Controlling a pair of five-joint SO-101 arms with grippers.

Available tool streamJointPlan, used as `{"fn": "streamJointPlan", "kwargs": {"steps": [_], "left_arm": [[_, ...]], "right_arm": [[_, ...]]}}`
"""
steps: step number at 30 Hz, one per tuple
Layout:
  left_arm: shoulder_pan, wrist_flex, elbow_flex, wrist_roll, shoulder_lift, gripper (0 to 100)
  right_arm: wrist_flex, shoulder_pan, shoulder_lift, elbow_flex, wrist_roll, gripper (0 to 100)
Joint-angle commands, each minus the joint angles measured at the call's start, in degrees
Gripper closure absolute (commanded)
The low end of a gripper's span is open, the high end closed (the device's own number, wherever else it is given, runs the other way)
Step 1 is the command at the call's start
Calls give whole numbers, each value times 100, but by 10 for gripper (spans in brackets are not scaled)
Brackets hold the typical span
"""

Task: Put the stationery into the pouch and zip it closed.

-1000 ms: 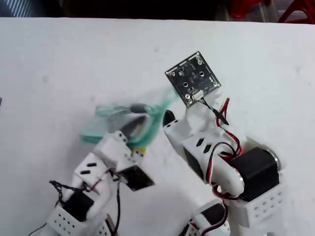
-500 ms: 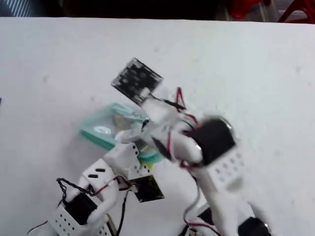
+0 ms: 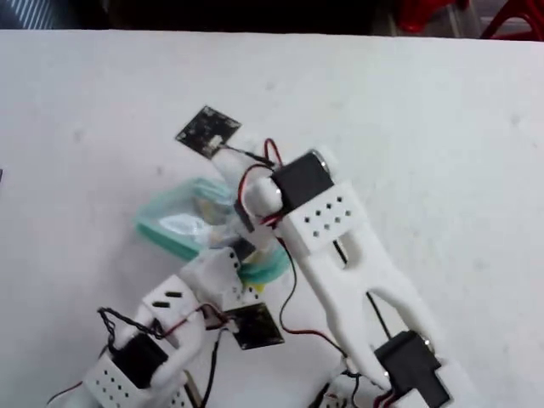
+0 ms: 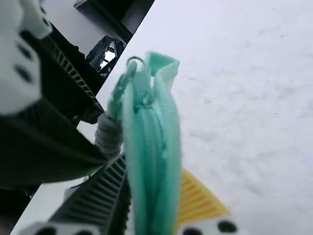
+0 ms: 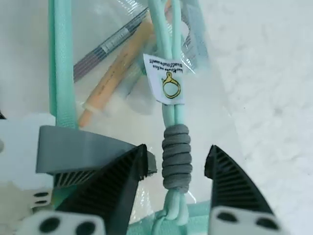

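Farthest left in the high view is the pouch [image 3: 174,228]. It lies on the bench [image 3: 425,127] with its long axis running left to right, the right end slanting toward the arms. The pens [image 5: 110,81] are inside it, behind the clear wall.

Your left tool [image 4: 149,200] is clamped on that right end, with the zip band [image 4: 146,147] pinched on edge between its fingers. Treat it as the anchor.

Just right of it, your right tool [image 5: 173,171] hangs over the pouch, spread wide and holding nothing. The grey pull [image 5: 177,154], a wound sleeve on the zip cord, sits between its two fingers without touching either. The cord runs straight out from the tool, past the white tag [image 5: 168,78], so the fingers will close across it. This arm is the nearer one to the pull, and I judge it only needs to pinch and then draw along the zip. You cannot tell from here how far the zip has run.

A second ago the right arm stood clear to the pouch's right, and it has swung across since. The pouch was lifted and blurred then and has now settled.
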Motion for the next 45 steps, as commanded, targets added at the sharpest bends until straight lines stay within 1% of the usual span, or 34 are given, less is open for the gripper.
{"fn": "streamJointPlan", "kwargs": {"steps": [1, 4, 6, 8, 10, 11, 13, 16, 18, 20, 23, 25, 29, 32, 36, 39, 42, 45], "left_arm": [[-31, 44, 0, -18, 101, 978], [-31, 44, 0, 0, 101, 978], [-31, 44, 0, 9, 101, 978], [-31, 44, 0, 9, 101, 978], [-31, 44, 0, 9, 101, 978], [-31, 44, 0, 0, 101, 978], [-31, 35, 0, 0, 101, 978], [-31, 35, 0, -9, 101, 978], [-31, 35, 0, 0, 101, 978], [-31, 26, 0, 9, 101, 978], [-40, 0, -26, 26, 101, 978], [-40, -9, -167, 70, 101, 978], [-40, -9, -633, 870, 101, 978], [4, -18, -1020, 1407, 101, 978], [-4, -633, -1459, 2426, 101, 978], [13, -949, -1855, 2971, 136, 977], [22, -923, -2084, 3367, 136, 977], [92, -730, -2092, 3798, 136, 977]], "right_arm": [[136, -40, 207, -9, 35, 807], [145, 22, 558, 123, 44, 810], [145, 48, 769, 220, 255, 818], [145, 57, 927, 281, 413, 878], [145, 57, 1051, 281, 501, 974], [145, 57, 1095, 281, 571, 988], [145, 57, 1121, 281, 695, 967], [136, 57, 1059, 97, 677, 979], [127, 119, 848, -193, 536, 981], [119, 224, 497, -615, 176, 981], [110, 330, -119, -1213, -141, 981], [101, 321, -523, -1336, -281, 981], [-101, 356, -1209, -1046, -756, 981], [-251, 330, -1763, -782, -844, 981], [-549, 180, -2519, -457, -853, 981], [-875, 171, -3055, -202, -835, 981], [-1226, 180, -3407, 97, -835, 981], [-1666, 180, -3618, 492, -862, 981]]}}
